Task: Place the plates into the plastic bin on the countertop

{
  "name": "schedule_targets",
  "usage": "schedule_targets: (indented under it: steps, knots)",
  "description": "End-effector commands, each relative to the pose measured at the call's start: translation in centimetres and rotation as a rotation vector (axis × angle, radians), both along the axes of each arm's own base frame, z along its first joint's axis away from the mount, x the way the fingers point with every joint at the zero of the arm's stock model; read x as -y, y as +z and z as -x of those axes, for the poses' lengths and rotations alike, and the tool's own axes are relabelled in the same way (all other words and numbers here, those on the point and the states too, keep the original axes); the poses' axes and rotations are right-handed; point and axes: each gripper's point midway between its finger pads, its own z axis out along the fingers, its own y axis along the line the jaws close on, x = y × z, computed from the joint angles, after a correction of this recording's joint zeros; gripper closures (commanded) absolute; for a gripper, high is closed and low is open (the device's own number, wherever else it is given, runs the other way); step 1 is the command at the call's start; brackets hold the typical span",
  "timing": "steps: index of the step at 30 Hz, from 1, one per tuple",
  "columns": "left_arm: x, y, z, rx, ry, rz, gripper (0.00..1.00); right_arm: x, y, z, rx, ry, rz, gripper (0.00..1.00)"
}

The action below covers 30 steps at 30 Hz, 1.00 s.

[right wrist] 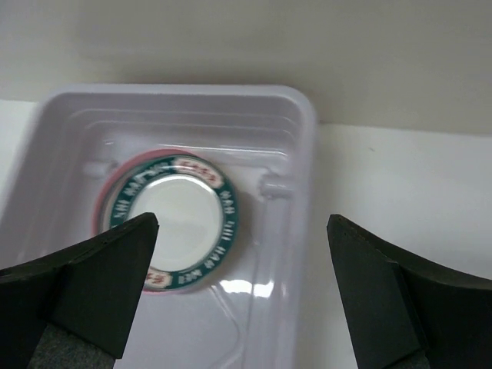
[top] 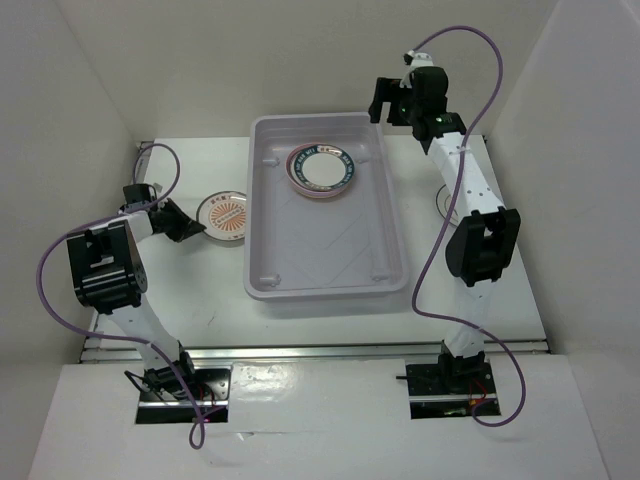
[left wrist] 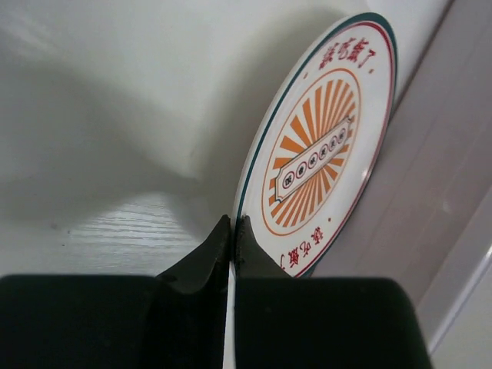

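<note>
Left claw [left wrist: 232, 237] pinched on sunburst plate [left wrist: 319, 154] rim, centre-left of top view, beside plastic bin [top: 325, 293]. Right claw [right wrist: 242, 227] wide open, empty, upper right. Risk: thin edge grip; plate may swing, drop.

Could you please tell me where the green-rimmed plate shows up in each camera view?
Top external: the green-rimmed plate lies in the far half of the plastic bin.
Right wrist: left of centre, on a pink-rimmed plate in the bin.
Left wrist: not in it; this view shows the sunburst plate, pinched at its edge by the left pincer.
Shared landmark: the bin's rounded rim, visible in the top external and right wrist views.
</note>
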Motion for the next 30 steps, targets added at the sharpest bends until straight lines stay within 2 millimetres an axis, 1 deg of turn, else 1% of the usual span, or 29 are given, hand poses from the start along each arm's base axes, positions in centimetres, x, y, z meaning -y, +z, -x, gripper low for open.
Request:
schedule_targets:
  steps: [1, 2, 3, 5, 6, 7, 8, 9, 10, 11, 12, 13, 14, 15, 16, 17, 18, 19, 20, 21, 22, 23, 24, 25, 26, 27, 28, 29, 30]
  knots:
    - [-0.2, 2.2, -1.2, 0.051, -0.031, -0.052, 1.0, 7.1, 0.8, 0.5, -0.01, -0.254, 0.023, 0.01]
    - [-0.9, 4.0, -1.6, 0.093, -0.028, -0.074, 1.0, 8.5, 0.6, 0.7, -0.021, -0.294, 0.024, 0.01]
    - [-1.4, 5.4, -1.9, 0.123, -0.028, -0.094, 1.0, 11.3, -0.1, 0.7, -0.045, -0.373, 0.009, 0.01]
    - [-3.0, 9.0, -2.8, 0.177, -0.007, -0.153, 1.0, 14.3, -2.1, 1.5, -0.108, -0.437, -0.004, 0.01]
    - [-4.3, 11.2, -3.0, 0.207, 0.023, -0.213, 1.0, 17.1, -2.3, 2.0, -0.116, -0.493, -0.02, 0.01]
    - [-5.1, 14.5, -4.1, 0.267, 0.023, -0.27, 1.0, 18.3, -3.4, 3.0, -0.145, -0.529, -0.018, 0.01]
    - [-5.3, 15.8, -4.0, 0.268, 0.024, -0.288, 1.0, 19.4, -3.7, 3.6, -0.154, -0.564, -0.008, 0.01]
    - [-5.6, 17.7, -4.3, 0.299, 0.033, -0.307, 1.0, 19.9, -3.9, 4.0, -0.153, -0.591, 0.004, 0.01]
    - [-5.9, 19.6, -4.5, 0.334, 0.034, -0.337, 1.0, 21.6, -3.3, 4.9, -0.134, -0.665, 0.027, 0.01]
    - [-6.2, 22.5, -5.2, 0.391, 0.04, -0.358, 1.0, 22.0, -4.2, 5.6, -0.156, -0.692, 0.045, 0.01]
    - [-6.2, 24.2, -5.3, 0.428, 0.044, -0.372, 1.0, 22.4, -4.4, 6.0, -0.16, -0.712, 0.055, 0.01]
    - [-6.3, 25.3, -5.5, 0.451, 0.047, -0.381, 1.0, 23.5, -4.1, 6.9, -0.159, -0.75, 0.066, 0.01]
    - [-5.5, 28.2, -5.9, 0.524, 0.034, -0.386, 1.0, 23.5, -5.1, 7.7, -0.196, -0.767, 0.068, 0.01]
    - [-5.3, 29.2, -5.9, 0.548, 0.026, -0.386, 1.0, 24.2, -5.7, 8.4, -0.215, -0.786, 0.062, 0.01]
    - [-3.8, 30.6, -6.5, 0.6, -0.009, -0.384, 1.0, 25.1, -6.1, 9.1, -0.225, -0.816, 0.056, 0.01]
    - [-2.4, 32.3, -6.6, 0.654, -0.051, -0.354, 1.0, 25.8, -7.4, 10.7, -0.265, -0.87, 0.048, 0.01]
    - [-1.3, 32.0, -7.5, 0.662, -0.086, -0.321, 1.0, 25.8, -8.2, 11.6, -0.283, -0.884, 0.05, 0.01]
    - [1.0, 32.2, -8.1, 0.684, -0.142, -0.299, 1.0, 26.4, -8.9, 12.4, -0.293, -0.905, 0.058, 0.01]
    - [2.6, 32.1, -8.6, 0.692, -0.19, -0.273, 1.0, 26.4, -8.6, 13.3, -0.279, -0.92, 0.046, 0.01]
    - [3.9, 32.9, -9.3, 0.722, -0.221, -0.267, 1.0, 27.0, -10.8, 14.8, -0.324, -0.955, 0.052, 0.01]
    - [5.1, 31.0, -10.7, 0.692, -0.256, -0.24, 1.0, 26.9, -11.6, 15.4, -0.335, -0.961, 0.045, 0.01]
    - [8.2, 30.5, -11.2, 0.697, -0.323, -0.188, 1.0, 27.5, -11.4, 15.8, -0.307, -0.976, 0.033, 0.01]
    - [9.6, 30.6, -11.9, 0.715, -0.356, -0.176, 1.0, 27.9, -13.7, 17.3, -0.35, -0.995, 0.052, 0.01]
    - [11.1, 29.9, -12.6, 0.71, -0.376, -0.154, 1.0, 27.7, -14.4, 17.7, -0.356, -1.0, 0.045, 0.01]
    - [13.9, 27.3, -13.6, 0.664, -0.427, -0.109, 1.0, 27.8, -15.2, 18.2, -0.372, -1.019, 0.045, 0.01]
    - [15.3, 27.7, -14.3, 0.684, -0.456, -0.1, 1.0, 27.7, -15.8, 18.7, -0.376, -1.019, 0.046, 0.01]
    - [16.5, 27.1, -15.0, 0.683, -0.47, -0.085, 1.0, 27.7, -16.4, 18.9, -0.383, -1.023, 0.041, 0.01]
    - [18.7, 26.3, -15.1, 0.678, -0.514, -0.065, 1.0, 27.9, -16.5, 19.2, -0.376, -1.036, 0.048, 0.01]
    - [19.7, 25.1, -16.3, 0.67, -0.524, -0.049, 1.0, 28.4, -16.6, 19.1, -0.357, -1.059, 0.036, 0.01]
